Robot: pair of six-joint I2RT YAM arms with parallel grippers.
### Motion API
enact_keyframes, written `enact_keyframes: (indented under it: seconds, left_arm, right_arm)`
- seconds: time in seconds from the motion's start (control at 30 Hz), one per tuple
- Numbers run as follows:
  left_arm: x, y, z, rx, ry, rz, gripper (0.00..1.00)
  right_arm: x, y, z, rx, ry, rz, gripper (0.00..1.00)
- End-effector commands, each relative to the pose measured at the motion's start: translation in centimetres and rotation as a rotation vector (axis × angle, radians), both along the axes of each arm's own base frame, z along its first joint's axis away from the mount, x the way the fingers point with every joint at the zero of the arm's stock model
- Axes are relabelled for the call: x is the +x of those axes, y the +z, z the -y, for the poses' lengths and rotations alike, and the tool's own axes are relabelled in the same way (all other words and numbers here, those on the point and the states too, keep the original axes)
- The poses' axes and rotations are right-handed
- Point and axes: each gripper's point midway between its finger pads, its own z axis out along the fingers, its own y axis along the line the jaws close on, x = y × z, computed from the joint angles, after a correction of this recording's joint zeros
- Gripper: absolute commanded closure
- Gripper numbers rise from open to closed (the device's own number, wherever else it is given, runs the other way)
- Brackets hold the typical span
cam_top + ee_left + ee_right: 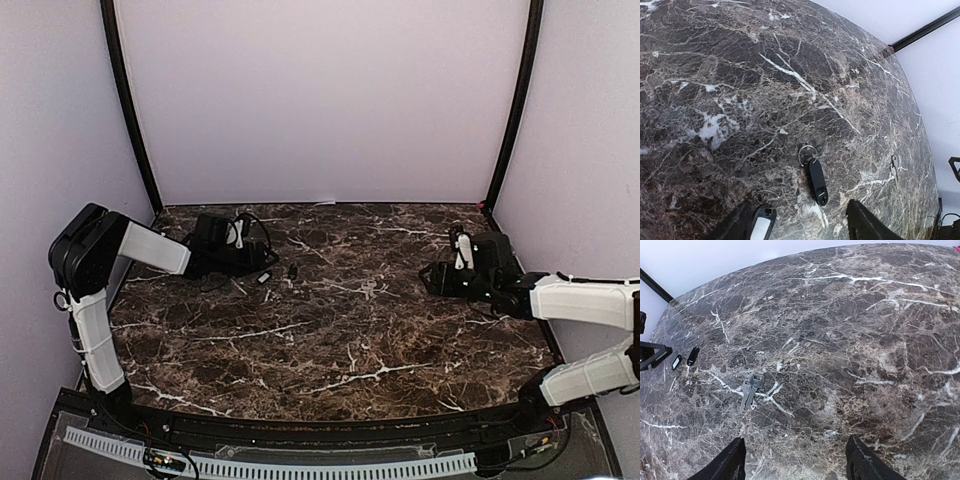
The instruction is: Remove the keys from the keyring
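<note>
While left gripper and right gripper gape empty, the keys lie flat: light, stiff, slick, probably best pinched by the heads.

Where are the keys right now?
In the right wrist view, the keys lie on the table left of centre, ahead of the right gripper, with two tags farther left.

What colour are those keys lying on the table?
Silvery grey keys, lying together on the dark marble table; clearest in the right wrist view.
</note>
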Motion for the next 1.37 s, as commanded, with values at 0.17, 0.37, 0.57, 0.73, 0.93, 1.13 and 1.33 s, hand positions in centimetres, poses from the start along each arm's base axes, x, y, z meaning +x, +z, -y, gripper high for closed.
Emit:
enact_keyframes:
  seconds: [0.17, 0.37, 0.57, 0.73, 0.93, 1.13, 1.33]
  left_arm:
    - [0.4, 4.6, -5.2, -0.041, 0.053, 0.105, 0.28]
    - [0.0, 8.5, -15.4, -0.056, 0.251, 0.175, 0.27]
    - [-3.0, 9.2, -28.9, -0.027, 0.596, 0.193, 0.24]
    - [-6.4, 9.9, -35.4, 0.11, 0.84, 0.326, 0.23]
    - [-9.2, 8.9, -36.4, 0.348, 0.867, 0.471, 0.23]
    - [-8.9, 8.1, -35.3, 0.37, 0.785, 0.553, 0.21]
    - [-8.6, 8.6, -33.7, 0.378, 0.743, 0.646, 0.18]
  right_arm:
    - [4.8, 3.5, -0.6, 0.063, 0.011, 0.091, 0.25]
    - [6.6, 3.7, 5.2, 0.08, -0.087, 0.111, 0.21]
    - [6.2, 4.5, 15.3, 0.03, -0.308, 0.183, 0.17]
    - [3.6, 4.7, 21.9, 0.004, -0.499, 0.335, 0.09]
    - [1.2, 5.2, 24.1, -0.14, -0.582, 0.52, 0.08]
    - [0.2, 6.3, 22.6, -0.2, -0.497, 0.673, 0.03]
    - [0.6, 5.9, 21.3, -0.199, -0.417, 0.7, 0.01]
